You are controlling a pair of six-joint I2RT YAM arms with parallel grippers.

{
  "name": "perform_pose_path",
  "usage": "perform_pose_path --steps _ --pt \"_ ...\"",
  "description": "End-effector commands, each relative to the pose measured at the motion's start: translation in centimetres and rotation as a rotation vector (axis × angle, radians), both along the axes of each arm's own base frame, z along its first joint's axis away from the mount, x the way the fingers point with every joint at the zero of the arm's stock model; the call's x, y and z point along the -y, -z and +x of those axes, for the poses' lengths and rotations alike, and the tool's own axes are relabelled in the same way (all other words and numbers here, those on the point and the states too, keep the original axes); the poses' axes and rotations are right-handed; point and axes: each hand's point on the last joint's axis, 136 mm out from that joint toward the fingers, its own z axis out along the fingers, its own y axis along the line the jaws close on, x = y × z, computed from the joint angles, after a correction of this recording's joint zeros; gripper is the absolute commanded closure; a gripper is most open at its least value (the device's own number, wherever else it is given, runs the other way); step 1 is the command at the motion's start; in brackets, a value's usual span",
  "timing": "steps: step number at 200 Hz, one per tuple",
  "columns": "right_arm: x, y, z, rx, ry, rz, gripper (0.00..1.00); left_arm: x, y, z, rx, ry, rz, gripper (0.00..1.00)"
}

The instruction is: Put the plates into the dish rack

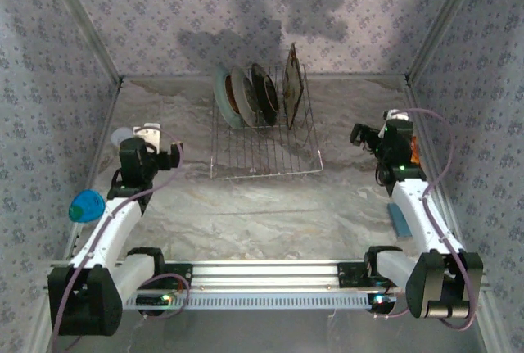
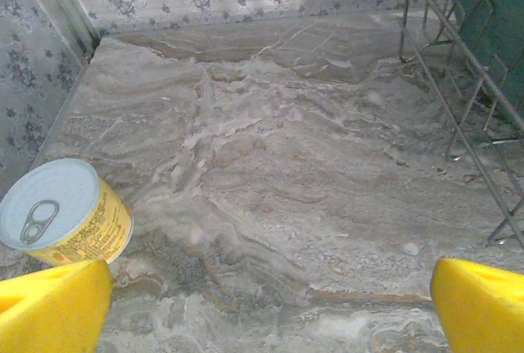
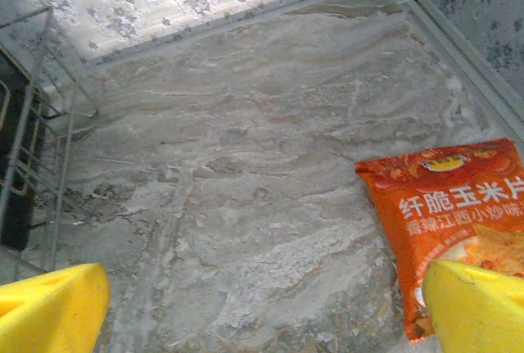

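- The marble-patterned table top (image 1: pixel 262 214) is boxed in by floral-papered walls (image 1: pixel 49 83) on the left, right and far sides.
- A wide bare stretch lies between the arm bases and the near edge of the silver wire dish rack (image 1: pixel 266 152).
- The rack stands in the middle, towards the far wall, with open table on both flanks. Its long axis seems to run away from the arms.
- Four plates stand on edge in a left-to-right row at the rack's far end, faces turned sideways: a pale grey-blue round plate (image 1: pixel 222 95), a brown-rimmed round plate with cream centre (image 1: pixel 242 95), a dark round plate (image 1: pixel 265 91) and a square patterned plate (image 1: pixel 293 83).
- The near half of the rack holds only bare tines.
- The left gripper (image 1: pixel 169 156) hangs left of the rack, its yellow fingertips (image 2: pixel 49 308) spread wide with nothing between them.
- A yellow tin can with a silver pull-tab lid (image 2: pixel 61 214) lies near the left wall, just beside the left fingertip.
- The right gripper (image 1: pixel 361 136) hangs right of the rack, jaws likewise wide apart and empty.
- An orange snack packet (image 3: pixel 446 214) lies flat by the right wall.
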Motion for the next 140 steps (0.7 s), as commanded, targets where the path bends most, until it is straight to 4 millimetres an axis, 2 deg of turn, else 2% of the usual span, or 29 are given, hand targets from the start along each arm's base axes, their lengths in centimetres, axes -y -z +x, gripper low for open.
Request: perform_pose_path --steps 1,13,53,76,97,112,140 --pt "1.4 -1.0 0.4 0.112 0.060 -0.048 0.01 -0.6 -0.5 0.8 0.079 -0.039 -0.007 0.01" --pt "1.9 0.0 0.4 0.124 0.088 -0.057 0.01 -0.6 0.3 0.8 0.083 -0.042 -0.010 0.01" --pt "1.9 2.4 0.7 0.114 0.055 -0.119 0.00 -0.9 2.5 0.6 0.085 -0.053 -0.006 0.01" --pt "-0.3 3.5 1.2 0.164 -0.139 -0.254 0.01 -0.9 3.9 0.8 0.077 -0.058 -0.008 0.01" --pt "0.8 4.8 1.0 0.139 -0.034 -0.149 0.01 -0.8 5.3 1.1 0.063 -0.060 -0.027 0.01" --pt "0.5 5.5 1.1 0.121 -0.058 -0.168 0.01 -0.6 6.2 1.4 0.050 -0.045 -0.029 0.01" --pt "0.4 6.3 1.3 0.109 -0.077 -0.211 0.01 -0.1 6.3 2.5 0.044 -0.011 -0.005 0.01"
